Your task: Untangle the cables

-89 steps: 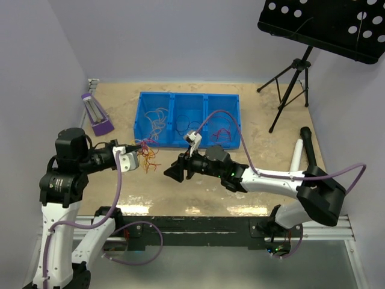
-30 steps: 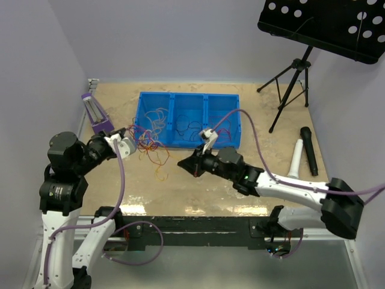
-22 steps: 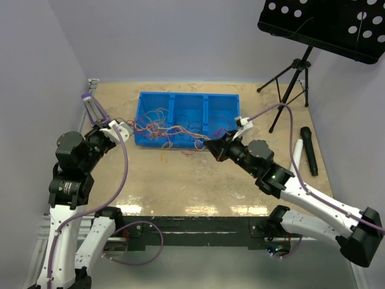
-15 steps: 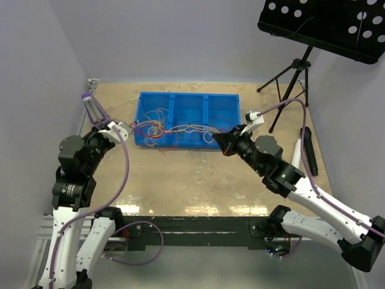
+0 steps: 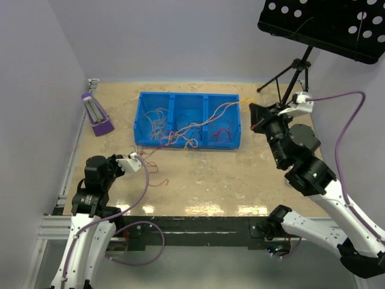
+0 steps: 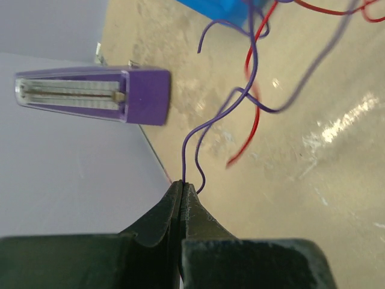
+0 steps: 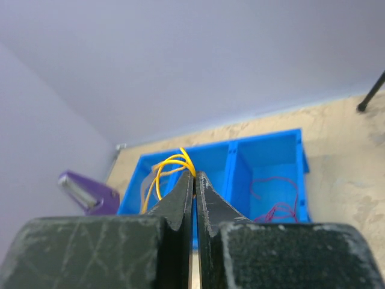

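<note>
The cables (image 5: pixel 179 133) lie as a loose clump over the left and middle compartments of the blue bin (image 5: pixel 142 117). Yellow and orange strands (image 5: pixel 219 111) run taut from the clump up to my right gripper (image 5: pixel 252 111), which is raised by the bin's far right corner. In the right wrist view that gripper (image 7: pixel 194 174) is shut on yellow wires (image 7: pixel 161 171). My left gripper (image 5: pixel 138 159) is low at the near left, and in the left wrist view (image 6: pixel 182 183) it is shut on a thin purple wire (image 6: pixel 212 123). A red wire (image 6: pixel 254 90) trails beside the purple one.
Loose red wires (image 5: pixel 221 133) lie in the bin's right compartment. A purple wedge-shaped object (image 5: pixel 96 115) stands left of the bin. A black tripod (image 5: pixel 293 77) carrying a perforated black plate (image 5: pixel 325 24) stands at the far right. The right arm reaches over the table's right side.
The grippers have pulled far apart. The right one went right and up, drawing yellow strands across the bin. The left one dropped back to the near left with the purple wire.
</note>
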Motion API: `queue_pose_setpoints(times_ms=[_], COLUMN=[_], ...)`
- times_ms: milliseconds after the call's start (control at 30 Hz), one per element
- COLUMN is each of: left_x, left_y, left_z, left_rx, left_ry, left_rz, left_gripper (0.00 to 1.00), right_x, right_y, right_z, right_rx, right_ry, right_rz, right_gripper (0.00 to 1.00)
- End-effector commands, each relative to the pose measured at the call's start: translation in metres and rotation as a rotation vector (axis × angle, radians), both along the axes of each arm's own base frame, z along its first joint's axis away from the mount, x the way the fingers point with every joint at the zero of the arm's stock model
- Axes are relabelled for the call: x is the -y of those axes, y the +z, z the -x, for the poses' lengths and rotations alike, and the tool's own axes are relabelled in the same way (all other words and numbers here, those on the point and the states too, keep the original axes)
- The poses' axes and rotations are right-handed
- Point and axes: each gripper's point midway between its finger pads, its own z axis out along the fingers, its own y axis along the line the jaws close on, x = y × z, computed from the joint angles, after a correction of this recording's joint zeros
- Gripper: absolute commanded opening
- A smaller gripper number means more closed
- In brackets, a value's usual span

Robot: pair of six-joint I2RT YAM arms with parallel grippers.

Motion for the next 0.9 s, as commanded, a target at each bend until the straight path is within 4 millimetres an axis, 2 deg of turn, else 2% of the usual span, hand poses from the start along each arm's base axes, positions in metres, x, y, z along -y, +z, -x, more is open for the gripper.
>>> queue_pose_setpoints(times_ms=[0, 133, 200, 300, 367, 533, 733, 867], left_x=[-0.014, -0.022, -0.023, -0.026, -0.022, 0.004, 0.045, 0.059], left_y=[-0.03, -0.066, -0.074, -0.086, -0.085, -0.061, 0.003, 0.029], left_z=[0.015, 0.029, 0.032, 0.036, 0.035, 0.029, 0.031, 0.038], left_rx=[-0.09, -0.184, -0.19, -0.205, -0.197, -0.16, -0.045, 0.001], left_ry=[0.001, -0.025, -0.036, -0.051, -0.066, -0.157, -0.33, -0.406], left_rz=[-0.125, -0.217, -0.242, -0.284, -0.268, -0.146, -0.008, 0.024], left_gripper=[0.0, 0.0, 0.0, 0.0, 0.0, 0.0, 0.0, 0.0], right_x=[0.044, 0.05, 0.051, 0.064, 0.057, 0.025, -0.029, -0.069], right_y=[0.045, 0.058, 0.066, 0.083, 0.094, 0.099, 0.098, 0.098], right_z=[0.006, 0.005, 0.006, 0.011, 0.012, 0.005, -0.01, -0.026], right_rx=[0.074, 0.091, 0.105, 0.135, 0.161, 0.169, 0.184, 0.195], right_ry=[-0.178, -0.208, -0.209, -0.253, -0.211, -0.082, 0.102, 0.217], right_rz=[-0.055, -0.055, -0.064, -0.072, -0.074, -0.08, -0.069, -0.049], right_gripper=[0.0, 0.0, 0.0, 0.0, 0.0, 0.0, 0.0, 0.0])
